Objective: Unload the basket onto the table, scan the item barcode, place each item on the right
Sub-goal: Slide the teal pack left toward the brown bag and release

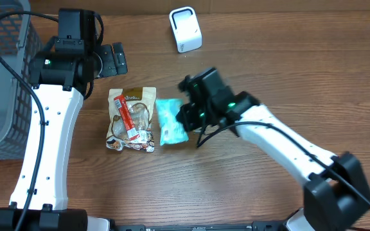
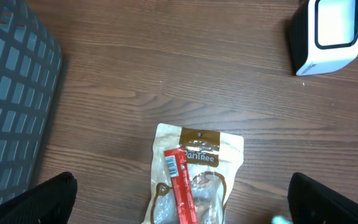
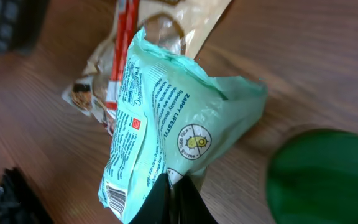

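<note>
A mint-green packet (image 1: pixel 171 120) is held above the wood table beside a tan snack bag (image 1: pixel 132 119) with a red stick across it. My right gripper (image 1: pixel 188 115) is shut on the green packet's right edge; in the right wrist view the black fingers (image 3: pixel 191 202) pinch the packet (image 3: pixel 166 118) and its barcode (image 3: pixel 114 197) shows at the lower left. The white scanner (image 1: pixel 185 29) stands at the back. My left gripper (image 2: pixel 179 202) hangs open above the tan bag (image 2: pixel 194 180), touching nothing.
A grey wire basket (image 1: pixel 2 77) stands at the left edge of the table. The scanner (image 2: pixel 328 34) also shows at the top right of the left wrist view, and the basket (image 2: pixel 11 99) fills that view's left side.
</note>
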### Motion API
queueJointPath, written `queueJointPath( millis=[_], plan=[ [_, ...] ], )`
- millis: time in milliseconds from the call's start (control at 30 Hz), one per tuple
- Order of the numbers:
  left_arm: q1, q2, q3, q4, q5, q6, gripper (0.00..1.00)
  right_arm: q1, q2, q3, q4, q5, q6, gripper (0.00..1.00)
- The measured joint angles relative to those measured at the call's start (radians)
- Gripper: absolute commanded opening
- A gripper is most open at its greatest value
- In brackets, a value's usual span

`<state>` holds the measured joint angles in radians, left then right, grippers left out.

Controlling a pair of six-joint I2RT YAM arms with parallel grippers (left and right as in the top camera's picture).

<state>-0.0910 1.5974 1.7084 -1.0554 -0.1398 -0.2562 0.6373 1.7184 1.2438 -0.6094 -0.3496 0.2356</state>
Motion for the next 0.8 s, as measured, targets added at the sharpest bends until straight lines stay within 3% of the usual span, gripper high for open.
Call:
queueJointPath(
  millis=[267,300,333,367,400,433,633,800],
  plan=[
    [0.000,0.000,0.000,0.000,0.000,0.000,1.00,0.032,0.037,0.000,0.019,0.056,0.000,0.04],
    [0.000,0.000,0.000,0.000,0.000,0.000,1.00,0.032,0.037,0.000,0.018,0.061,0.000,0.08],
    [0.000,0.000,0.000,0.000,0.000,0.000,1.00,0.032,0.037,0.000,0.017,0.063,0.002,0.21],
    [0.000,0.000,0.000,0.000,0.000,0.000,1.00,0.032,0.037,0.000,0.017,0.064,0.002,0.26],
    [0.000,0.000,0.000,0.000,0.000,0.000,1.00,0.032,0.037,0.000,0.016,0.065,0.004,0.42],
    [0.000,0.000,0.000,0.000,0.000,0.000,1.00,0.032,0.037,0.000,0.017,0.065,0.002,0.49],
    [0.000,0.000,0.000,0.000,0.000,0.000,1.00,0.032,0.037,0.001,0.016,0.068,0.000,0.56],
    [0.000,0.000,0.000,0.000,0.000,0.000,1.00,0.032,0.026,0.068,-0.050,0.085,-0.001,0.68]
  ],
)
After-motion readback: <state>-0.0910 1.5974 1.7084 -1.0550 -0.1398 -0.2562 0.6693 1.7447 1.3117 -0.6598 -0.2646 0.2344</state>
